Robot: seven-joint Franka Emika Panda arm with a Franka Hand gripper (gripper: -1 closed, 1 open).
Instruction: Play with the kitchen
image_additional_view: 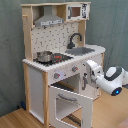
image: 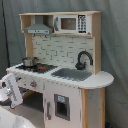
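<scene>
First exterior view: the kitchen (image: 62,70) fills the frame, against a grey curtain (image: 115,45). Black faucet (image: 83,59) behind the sink (image: 71,74); a steel pot (image: 29,62) on the stove, left of the sink. The arm (image: 10,90) sits low at the kitchen's left corner.

Second exterior view: oven door (image_additional_view: 70,102) hangs open under the stove. The tool (image_additional_view: 86,79) sits just beside the knob panel; the fingers are open.
</scene>
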